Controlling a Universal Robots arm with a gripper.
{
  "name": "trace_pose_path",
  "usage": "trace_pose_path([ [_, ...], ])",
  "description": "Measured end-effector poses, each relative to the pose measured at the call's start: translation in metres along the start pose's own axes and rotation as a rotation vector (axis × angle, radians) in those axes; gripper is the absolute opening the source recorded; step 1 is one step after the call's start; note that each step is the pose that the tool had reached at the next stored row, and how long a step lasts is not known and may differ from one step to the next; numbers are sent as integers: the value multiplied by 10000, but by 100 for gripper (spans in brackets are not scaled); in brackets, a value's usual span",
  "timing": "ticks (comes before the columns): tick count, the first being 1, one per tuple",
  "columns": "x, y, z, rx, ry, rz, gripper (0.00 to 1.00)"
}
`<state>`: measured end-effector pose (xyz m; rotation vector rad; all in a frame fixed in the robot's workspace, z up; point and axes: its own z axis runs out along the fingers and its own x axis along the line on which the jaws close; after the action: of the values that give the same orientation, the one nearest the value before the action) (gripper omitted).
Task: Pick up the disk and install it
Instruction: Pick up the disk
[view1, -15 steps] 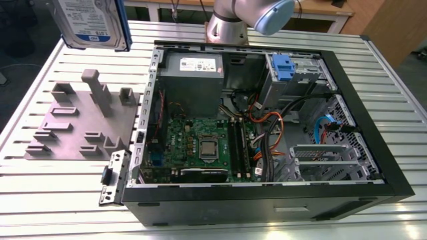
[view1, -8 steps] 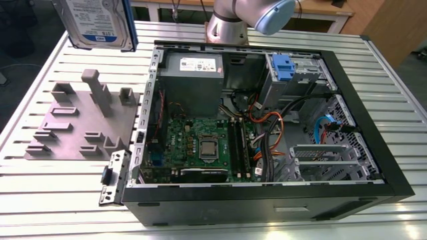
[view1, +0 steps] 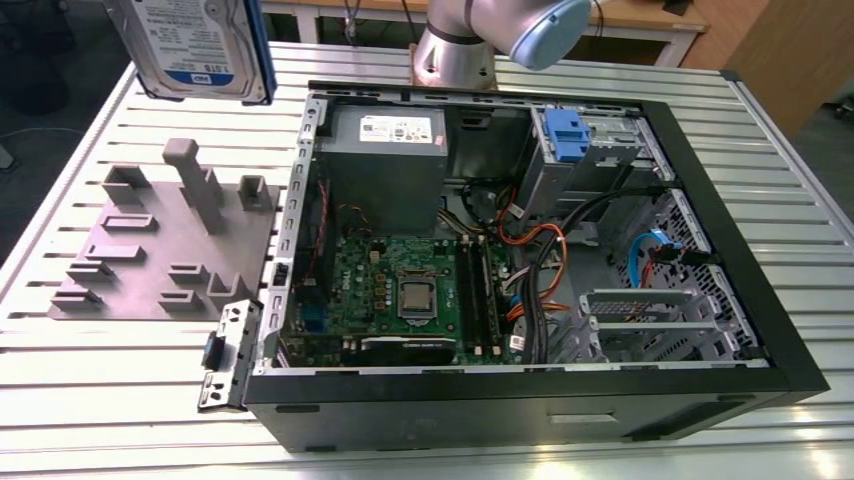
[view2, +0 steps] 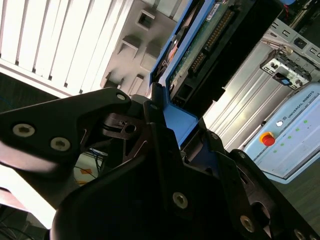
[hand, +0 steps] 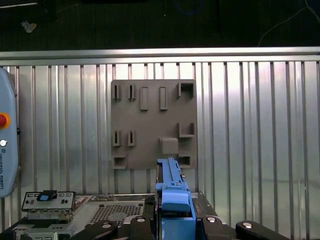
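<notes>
The gripper (hand: 174, 219) appears clamped on the disk (view1: 200, 45), holding it on edge above the grey fixture plate (view1: 134, 262), probably to clear its pegs.

This is a robotics lab or test workshop rather than a home. The desk (view1: 80, 400) is ribbed aluminium, and a robot arm (view1: 461, 50) stands on its far side. On the desk lie an opened computer case (view1: 534, 410), its motherboard and wiring bare, and a grey fixture plate (view1: 147, 250) with slots and posts. A teach pendant (view2: 287, 132) with a red stop button (view2: 268, 139) sits at the desk's edge. The claw (hand: 174, 217) grips a disk (view1: 194, 45) in the air. Beyond the desk are wooden furniture (view1: 781, 50) and loose cables (hand: 285, 22) on a dark floor.
</notes>
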<state>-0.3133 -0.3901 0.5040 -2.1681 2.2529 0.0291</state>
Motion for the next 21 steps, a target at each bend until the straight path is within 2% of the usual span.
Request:
trace_pose_path([
  [6, 13, -15, -1, -1, 1, 0, 37],
  [17, 7, -172, 0, 0, 0, 0, 37],
  [21, 6, -192, 1, 1, -1, 1, 37],
])
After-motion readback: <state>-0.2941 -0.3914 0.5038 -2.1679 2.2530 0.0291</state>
